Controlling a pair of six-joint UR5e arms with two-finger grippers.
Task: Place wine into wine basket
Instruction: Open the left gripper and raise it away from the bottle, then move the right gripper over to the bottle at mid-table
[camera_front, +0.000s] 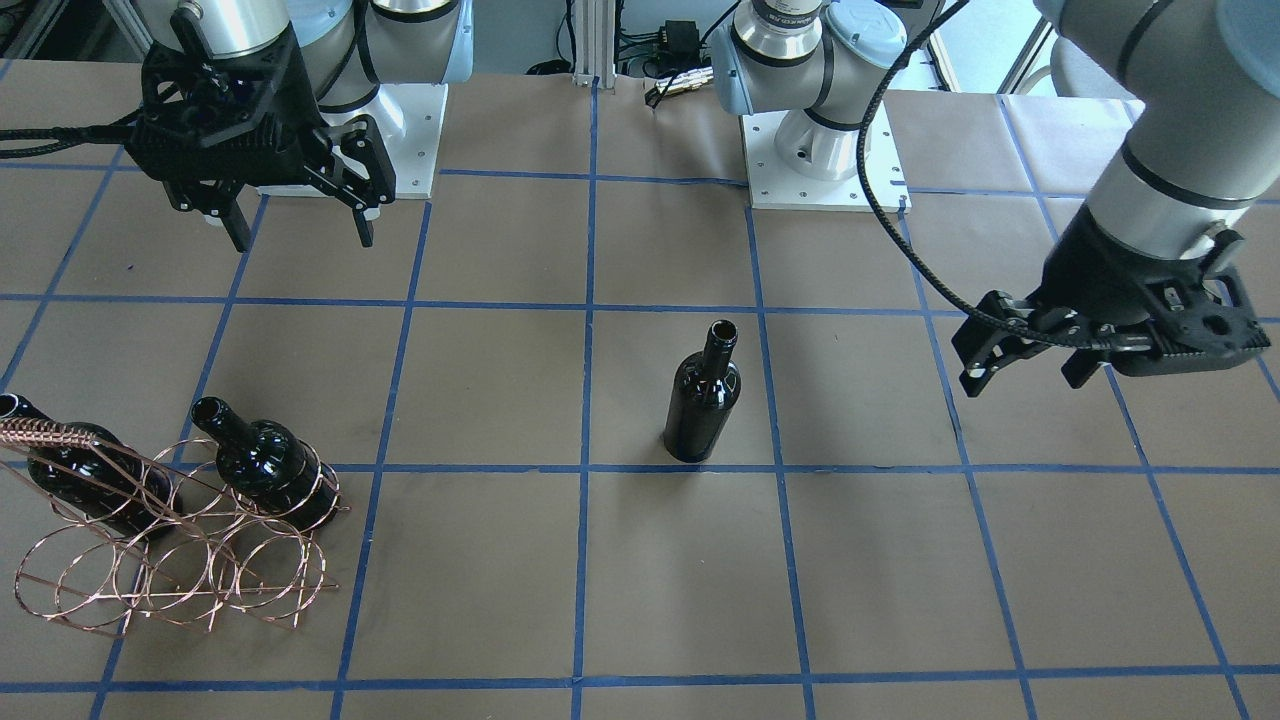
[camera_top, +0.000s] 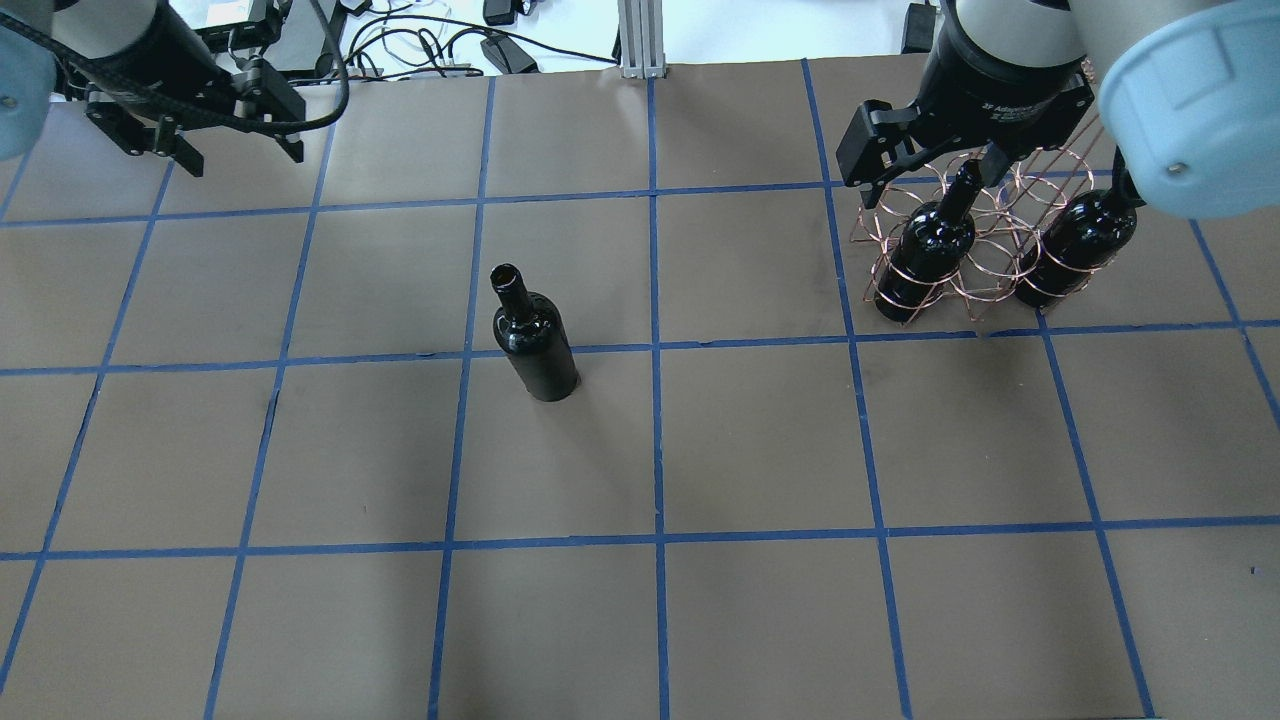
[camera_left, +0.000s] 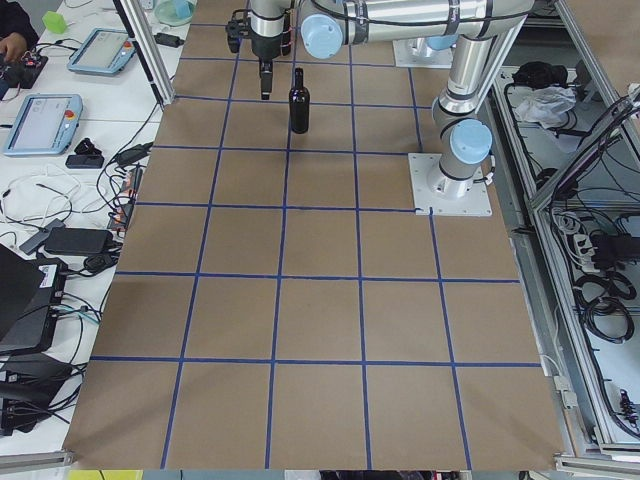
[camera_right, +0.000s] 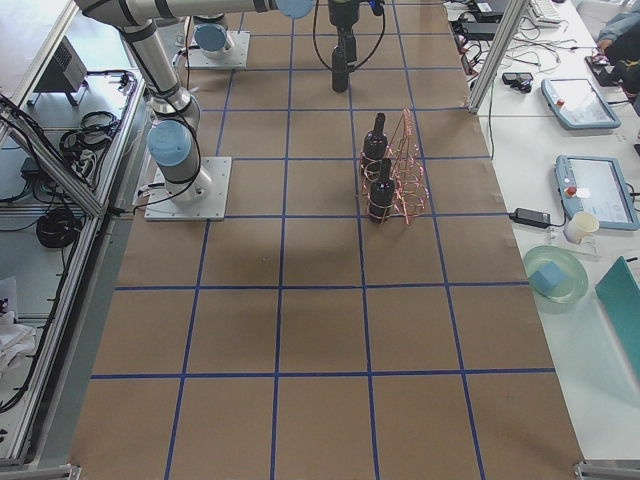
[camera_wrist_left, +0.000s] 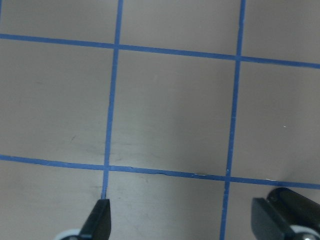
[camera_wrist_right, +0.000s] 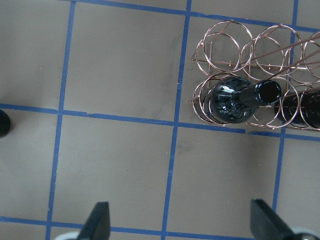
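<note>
One wine bottle (camera_front: 703, 400) stands upright and alone mid-table, also seen in the overhead view (camera_top: 535, 340). The copper wire wine basket (camera_front: 170, 570) (camera_top: 975, 290) holds two more bottles, one (camera_front: 270, 465) (camera_top: 925, 250) at its inner end and one (camera_front: 90, 470) (camera_top: 1075, 245) at its outer end. My right gripper (camera_front: 304, 240) (camera_top: 920, 175) is open and empty, above the table beside the basket; its wrist view shows the basket (camera_wrist_right: 225, 35) and a bottle mouth (camera_wrist_right: 267, 92). My left gripper (camera_front: 1022, 380) (camera_top: 246, 160) is open and empty, well off to the side of the standing bottle.
The table is brown paper with a blue tape grid. The two arm bases (camera_front: 825, 160) (camera_front: 400, 140) stand on white plates at the robot's edge, with cables (camera_front: 680, 60) behind them. The left wrist view shows only bare table between its fingertips (camera_wrist_left: 100, 220).
</note>
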